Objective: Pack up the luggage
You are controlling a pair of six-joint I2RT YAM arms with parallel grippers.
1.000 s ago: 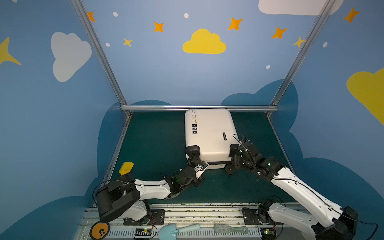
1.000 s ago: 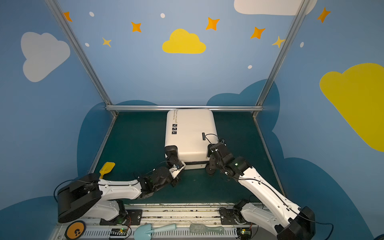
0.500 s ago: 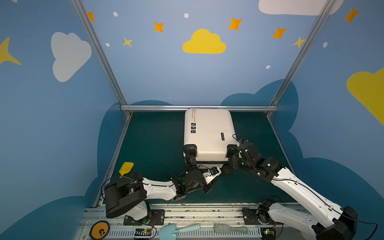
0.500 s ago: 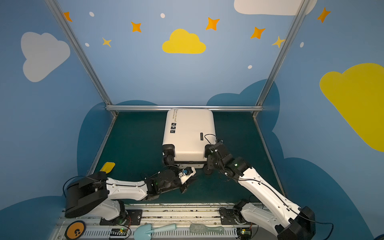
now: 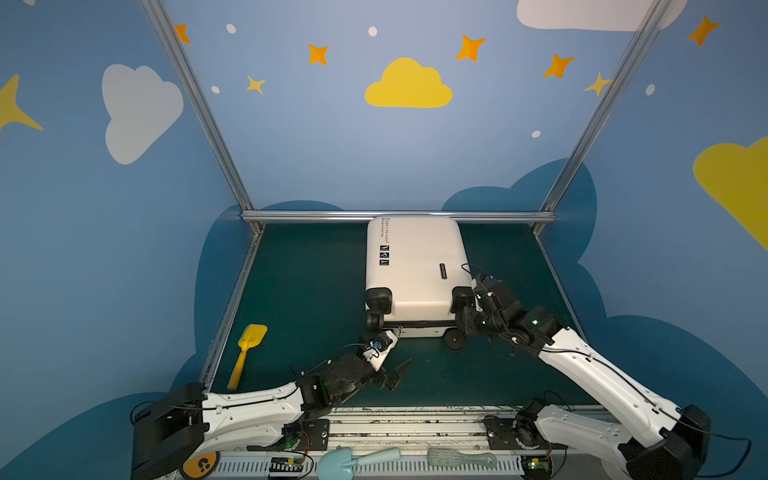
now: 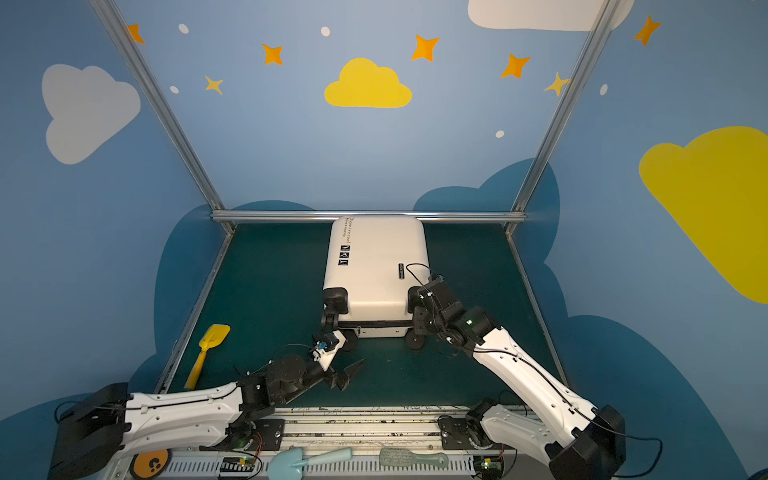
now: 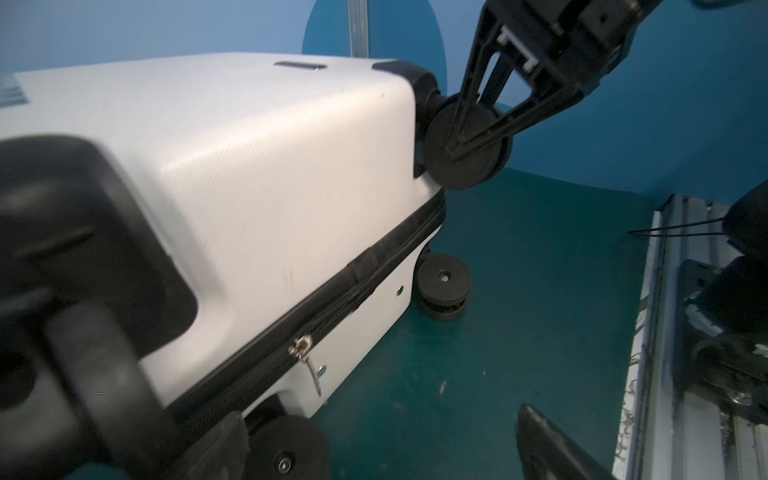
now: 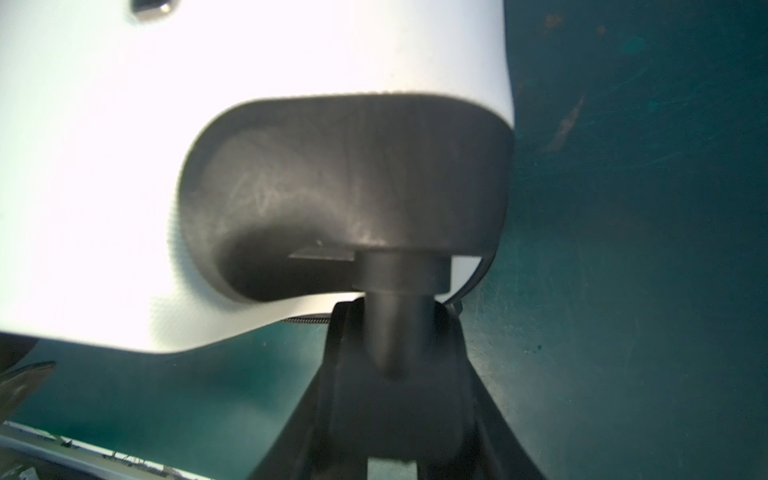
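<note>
The white luggage (image 5: 415,266) (image 6: 374,266) lies flat and closed on the green mat, its black wheels toward me and its far end against the back rail. In both top views my right gripper (image 5: 464,322) (image 6: 417,323) is shut on the upper right wheel (image 7: 465,145). The right wrist view shows its fingers (image 8: 332,374) on either side of that wheel. My left gripper (image 5: 395,353) (image 6: 351,352) stands open on the mat, empty, just in front of the near left lower wheel (image 7: 286,449). The metal zipper pull (image 7: 305,353) hangs from the black zipper band.
A yellow toy shovel (image 5: 247,353) lies on the mat by the left frame rail. A light blue shovel (image 5: 357,459) and a pale green brush (image 5: 461,459) rest on the front rail strip. Blue walls and aluminium posts close in the mat on three sides.
My left gripper has opened and drawn back from the luggage's near left corner. The luggage has stayed in about the same place against the back rail. The right gripper has kept its hold on the wheel.
</note>
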